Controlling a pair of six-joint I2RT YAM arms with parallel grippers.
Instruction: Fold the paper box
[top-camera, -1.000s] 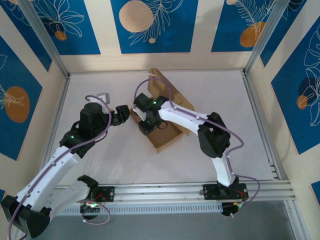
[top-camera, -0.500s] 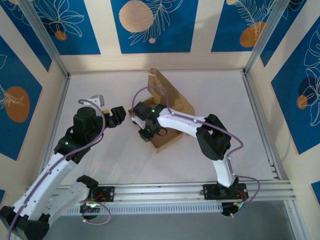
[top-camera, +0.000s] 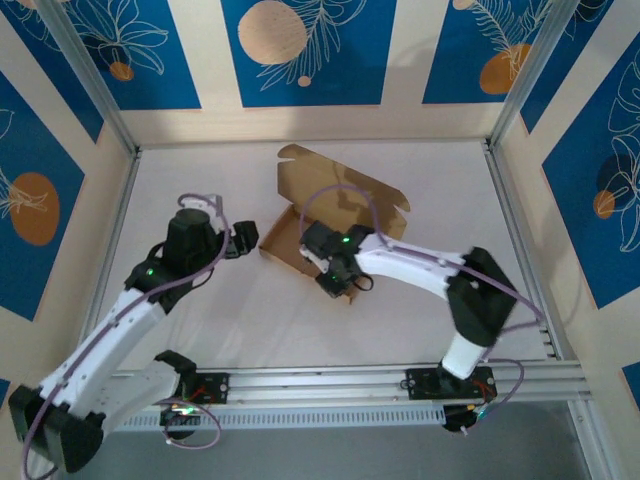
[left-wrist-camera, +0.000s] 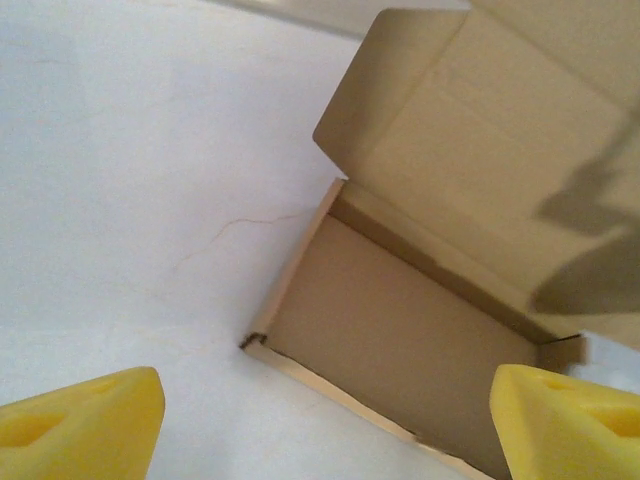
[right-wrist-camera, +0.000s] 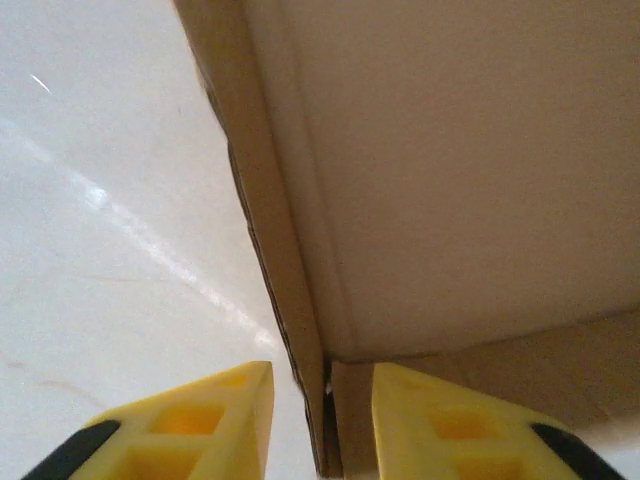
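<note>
The paper box (top-camera: 295, 240) is plain brown cardboard and sits mid-table as a shallow tray. Its lid (top-camera: 345, 190) lies back toward the far right, inside face up. My left gripper (top-camera: 247, 240) hovers just left of the tray with its jaws open wide and nothing between them. In the left wrist view, the box (left-wrist-camera: 400, 330) lies ahead between the yellow fingertips (left-wrist-camera: 100, 425). My right gripper (top-camera: 335, 285) is at the tray's near corner. Its jaws straddle the corner wall of the box (right-wrist-camera: 300, 300), and table shows between the left finger and the wall.
The white table (top-camera: 200, 310) is fenced by patterned wall panels and metal frame posts (top-camera: 110, 120). An aluminium rail (top-camera: 330, 380) carrying both arm bases runs along the near edge. The right arm's forearm reaches in from the near right.
The lid stood nearly upright and has swung back to lie open. My right gripper moved from the tray's left end to its near corner. The left gripper has hardly shifted.
</note>
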